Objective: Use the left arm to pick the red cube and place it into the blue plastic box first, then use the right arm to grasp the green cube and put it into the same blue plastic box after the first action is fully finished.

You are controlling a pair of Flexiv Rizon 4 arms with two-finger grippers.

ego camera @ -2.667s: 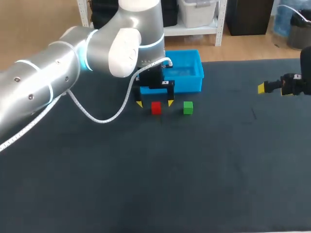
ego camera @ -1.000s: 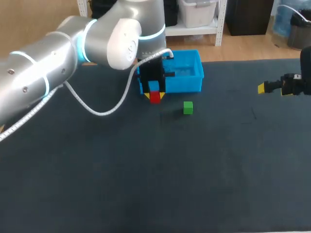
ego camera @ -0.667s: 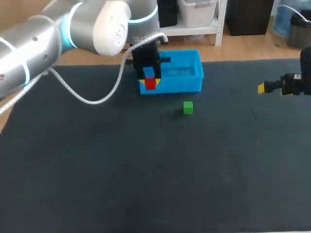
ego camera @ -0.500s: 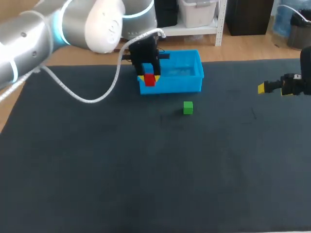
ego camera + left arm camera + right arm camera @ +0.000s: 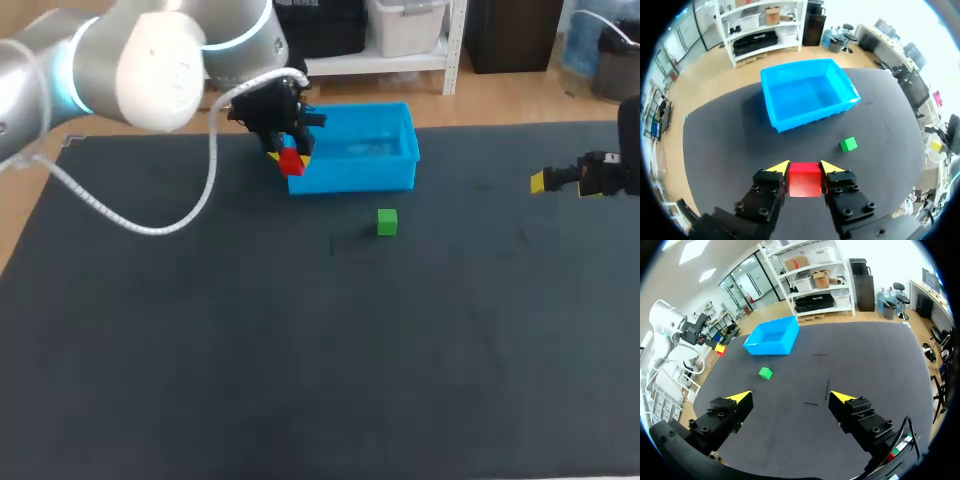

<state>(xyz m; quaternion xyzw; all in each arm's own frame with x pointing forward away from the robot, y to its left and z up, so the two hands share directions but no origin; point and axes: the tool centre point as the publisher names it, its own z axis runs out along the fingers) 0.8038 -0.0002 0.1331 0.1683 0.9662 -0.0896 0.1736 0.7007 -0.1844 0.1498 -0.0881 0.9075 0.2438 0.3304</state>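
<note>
Dark counter (image 5: pixel 300 350) with two things on it.
A blue plastic box (image 5: pixel 360 178) sits near the far edge; a green cube (image 5: pixel 387 222) rests in front of it, not touching.

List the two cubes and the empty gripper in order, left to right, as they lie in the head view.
red cube → green cube → right gripper

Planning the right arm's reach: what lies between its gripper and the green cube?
Only bare table separates right gripper from green cube, seen in right wrist view.
</note>
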